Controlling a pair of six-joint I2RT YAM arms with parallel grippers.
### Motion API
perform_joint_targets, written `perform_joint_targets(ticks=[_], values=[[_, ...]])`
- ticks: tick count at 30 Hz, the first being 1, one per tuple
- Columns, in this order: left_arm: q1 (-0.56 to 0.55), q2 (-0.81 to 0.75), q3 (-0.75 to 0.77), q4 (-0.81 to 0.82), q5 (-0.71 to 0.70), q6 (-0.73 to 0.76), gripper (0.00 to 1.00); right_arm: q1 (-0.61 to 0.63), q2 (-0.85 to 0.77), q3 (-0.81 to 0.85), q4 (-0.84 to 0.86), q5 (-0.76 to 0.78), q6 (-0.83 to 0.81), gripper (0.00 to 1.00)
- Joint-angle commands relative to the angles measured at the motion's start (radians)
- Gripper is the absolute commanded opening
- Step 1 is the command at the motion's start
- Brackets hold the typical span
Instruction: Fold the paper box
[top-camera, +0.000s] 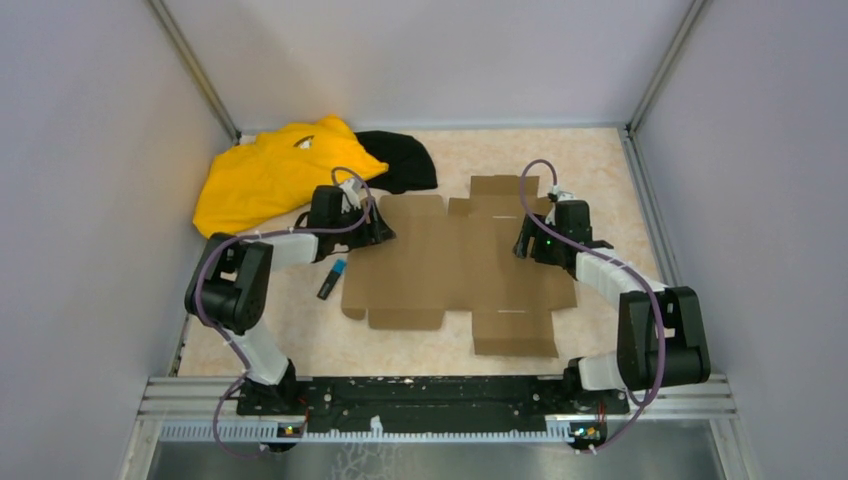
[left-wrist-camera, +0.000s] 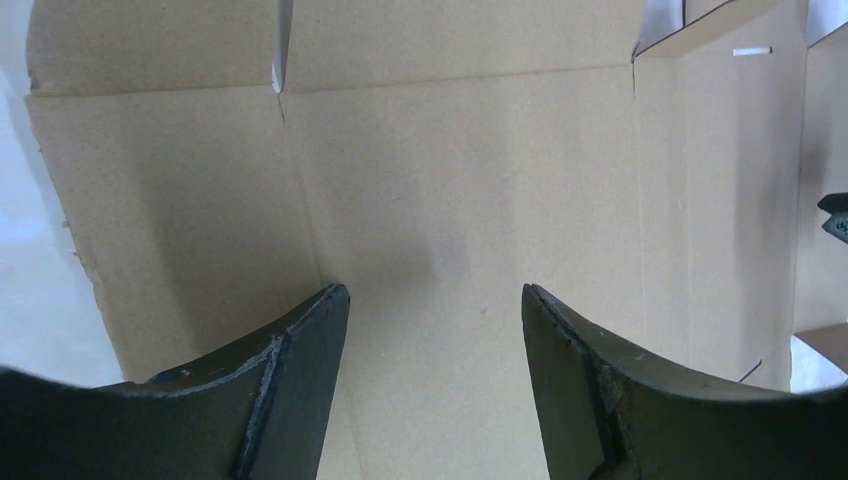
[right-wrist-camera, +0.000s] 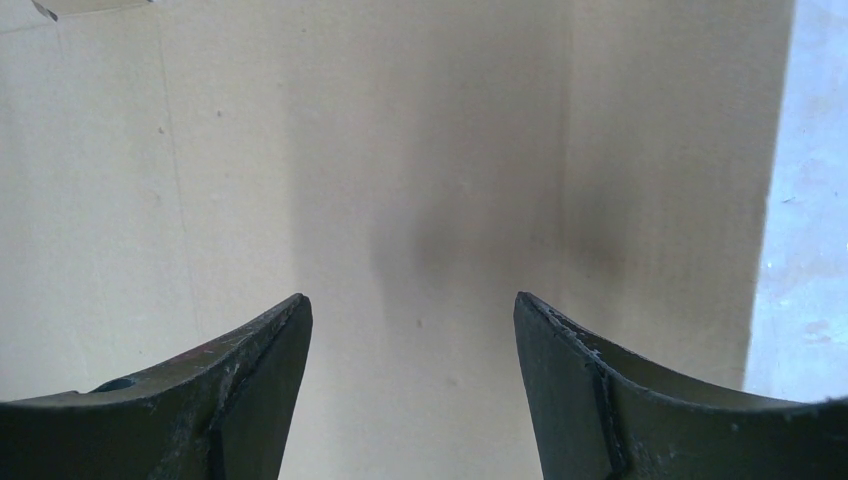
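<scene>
Plainly, the paper box (top-camera: 455, 265) lies as a flat brown die-cut sheet in the middle of the worktop (top-camera: 600, 170), its flaps spread out. The left tool (top-camera: 380, 228) hangs over the sheet's left edge and the right tool (top-camera: 522, 246) over its right part. Each has its fingers spread wide and grips nothing, and cardboard fills both wrist views.
</scene>
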Motion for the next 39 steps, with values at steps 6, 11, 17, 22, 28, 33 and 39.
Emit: perform_joint_targets(ticks=[6,11,17,22,28,33,39], values=[[0.069,-0.020,-0.095,-0.132,-0.072,0.046,0.72,0.006,-0.002,0.063,0.026,-0.007,-0.008,0.73],[0.098,-0.071,-0.116,-0.140,-0.077,0.046,0.72,0.007,-0.029,0.080,0.004,0.030,-0.008,0.74],[0.119,-0.101,-0.117,-0.161,-0.070,0.064,0.73,-0.023,-0.041,0.124,-0.026,0.068,-0.023,0.76],[0.119,-0.105,-0.086,-0.174,-0.037,0.084,0.74,-0.073,-0.021,0.106,0.026,-0.021,-0.041,0.77],[0.117,-0.148,-0.030,-0.207,0.019,0.105,0.74,-0.101,0.049,0.109,0.087,-0.024,-0.048,0.77],[0.109,-0.154,0.013,-0.245,0.046,0.116,0.74,-0.105,0.122,0.128,0.139,-0.052,-0.042,0.76],[0.081,-0.115,0.025,-0.220,0.059,0.110,0.73,-0.105,0.192,0.149,0.148,-0.062,-0.056,0.74]])
